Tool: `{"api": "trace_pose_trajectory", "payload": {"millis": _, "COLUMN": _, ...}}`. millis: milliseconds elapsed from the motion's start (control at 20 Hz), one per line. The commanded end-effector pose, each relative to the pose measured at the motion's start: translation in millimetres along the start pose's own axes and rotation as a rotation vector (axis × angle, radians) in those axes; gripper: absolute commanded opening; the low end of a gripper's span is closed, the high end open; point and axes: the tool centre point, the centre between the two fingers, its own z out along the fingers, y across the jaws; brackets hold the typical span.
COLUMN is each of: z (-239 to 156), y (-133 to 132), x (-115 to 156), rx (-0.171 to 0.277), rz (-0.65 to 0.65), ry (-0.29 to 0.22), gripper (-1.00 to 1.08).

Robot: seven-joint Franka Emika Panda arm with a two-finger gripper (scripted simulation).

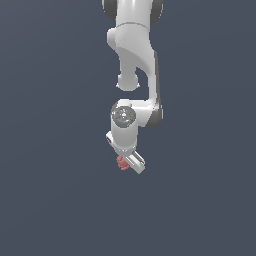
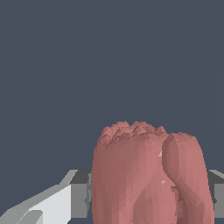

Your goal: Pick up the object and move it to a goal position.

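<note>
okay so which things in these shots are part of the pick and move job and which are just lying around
Part of the job:
- dull-red lumpy object
- gripper, its jaws either side of the object in the wrist view

Just lying about:
- nothing; only a plain dark surface shows

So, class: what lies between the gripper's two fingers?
The dull-red object sits between the gripper's fingers, one on either side; the wrist view shows this best.

No text, label, brand, number or sign can be read anywhere in either view.
</note>
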Motion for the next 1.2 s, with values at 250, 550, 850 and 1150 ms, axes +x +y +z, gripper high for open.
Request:
{"api": "trace_pose_trajectory", "payload": {"millis": 250, "z": -6, "y": 2, "x": 3, "rx": 0.000, "rz": 0.000, "ry": 0.000, "gripper": -1.00}}
{"api": "trace_pose_trajectory", "payload": {"millis": 550, "z": -34, "y": 12, "x": 21, "rx": 0.000, "rz": 0.000, "ry": 0.000, "gripper": -1.00}}
{"api": "trace_pose_trajectory", "payload": {"millis": 850, "z": -82, "y": 28, "x": 50, "rx": 0.000, "rz": 0.000, "ry": 0.000, "gripper": -1.00}}
{"api": "trace_pose_trajectory", "payload": {"millis": 1150, "z": -138, "y": 47, "x": 85, "rx": 0.000, "rz": 0.000, "ry": 0.000, "gripper": -1.00}}
